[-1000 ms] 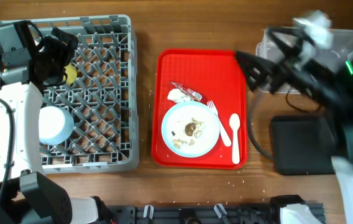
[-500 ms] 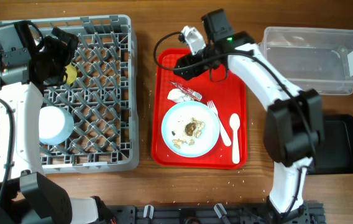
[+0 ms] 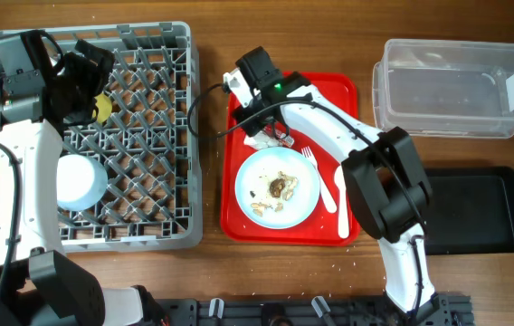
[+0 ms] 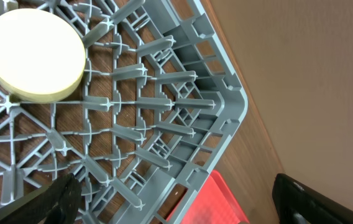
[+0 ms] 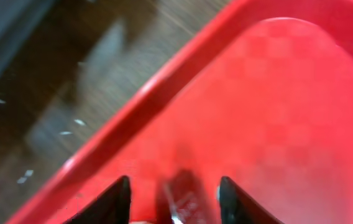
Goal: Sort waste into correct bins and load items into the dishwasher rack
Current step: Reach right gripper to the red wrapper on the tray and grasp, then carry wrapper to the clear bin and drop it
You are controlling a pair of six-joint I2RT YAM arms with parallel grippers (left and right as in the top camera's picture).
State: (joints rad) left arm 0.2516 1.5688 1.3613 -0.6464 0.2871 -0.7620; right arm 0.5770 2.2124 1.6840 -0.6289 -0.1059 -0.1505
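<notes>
My right gripper (image 3: 270, 125) hangs low over the back left of the red serving tray (image 3: 329, 100), jaws open and partly narrowed. In the right wrist view the red snack wrapper (image 5: 186, 198) lies between the fingertips (image 5: 118, 200) with a gap on each side. Beside the wrapper (image 3: 277, 136) is the white tissue (image 3: 256, 139). The pale blue plate (image 3: 278, 187) carries rice and brown scraps, with the fork (image 3: 317, 177) and spoon (image 3: 342, 195) to its right. My left gripper (image 3: 90, 81) stands open over the grey rack (image 3: 162, 136), near the upturned yellow cup (image 4: 36, 53).
An upturned light blue bowl (image 3: 80, 181) sits in the rack. The clear tub (image 3: 452, 86) stands at the back right, and the black tray (image 3: 470, 208) lies in front of it. Loose grains dot the wood beside the red tray's left edge (image 5: 46, 124).
The right arm has swung from the clear tub across to the tray's back left corner and come down over the wrapper, its jaws narrowing. The left arm has not moved.
</notes>
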